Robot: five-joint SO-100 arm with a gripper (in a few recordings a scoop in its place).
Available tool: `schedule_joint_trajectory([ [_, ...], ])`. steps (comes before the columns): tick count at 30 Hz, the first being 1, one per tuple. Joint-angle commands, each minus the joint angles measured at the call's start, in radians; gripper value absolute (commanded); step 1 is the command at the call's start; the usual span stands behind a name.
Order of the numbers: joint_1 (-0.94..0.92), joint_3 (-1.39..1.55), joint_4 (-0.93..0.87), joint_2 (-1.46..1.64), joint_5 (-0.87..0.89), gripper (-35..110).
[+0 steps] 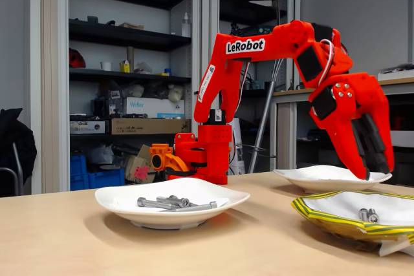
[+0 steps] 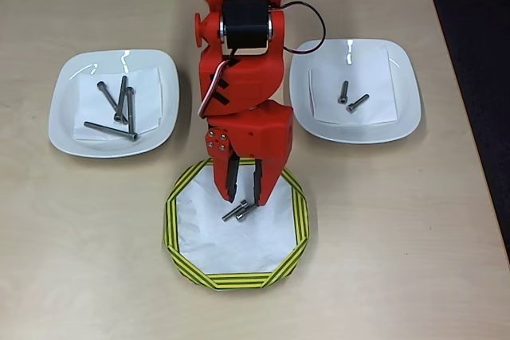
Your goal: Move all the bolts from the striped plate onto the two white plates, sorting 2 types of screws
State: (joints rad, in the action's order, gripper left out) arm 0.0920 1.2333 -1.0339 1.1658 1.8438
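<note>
A light wooden table [image 2: 446,260] carries the whole scene, with the red arm [image 2: 243,77] reaching from the far edge toward the near side in the overhead view. Three plates sit around it: the white plate on the left [image 2: 68,121] holds four long bolts [image 2: 119,105] lying crossed on a paper square, the white plate on the right [image 2: 402,113] holds two short bolts [image 2: 351,97], and the striped plate [image 2: 179,232] sits nearest, just in front of the arm. The gripper [image 2: 245,189] hangs low over the striped plate with its fingers parted a little and nothing between them, its tips just above the last two short bolts [image 2: 240,211], which lie touching each other at the plate's centre. The sort looks nearly finished, with only this pair left to go right. The risk lies in that contact: a close on one bolt may catch or nudge its neighbour, lifting both loosely or rolling one across the paper lining, and a small smooth shaft gripped off-centre could slip free over the table on the way across.
</note>
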Motion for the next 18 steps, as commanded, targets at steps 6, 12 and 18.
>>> schedule_joint_trajectory([
  [6, 0.044, -0.020, 0.095, -0.044, 0.184, 16],
  [12, 0.034, 0.038, 0.110, -0.026, 0.179, 17],
  [18, 0.017, 0.077, 0.118, -0.018, 0.146, 16],
])
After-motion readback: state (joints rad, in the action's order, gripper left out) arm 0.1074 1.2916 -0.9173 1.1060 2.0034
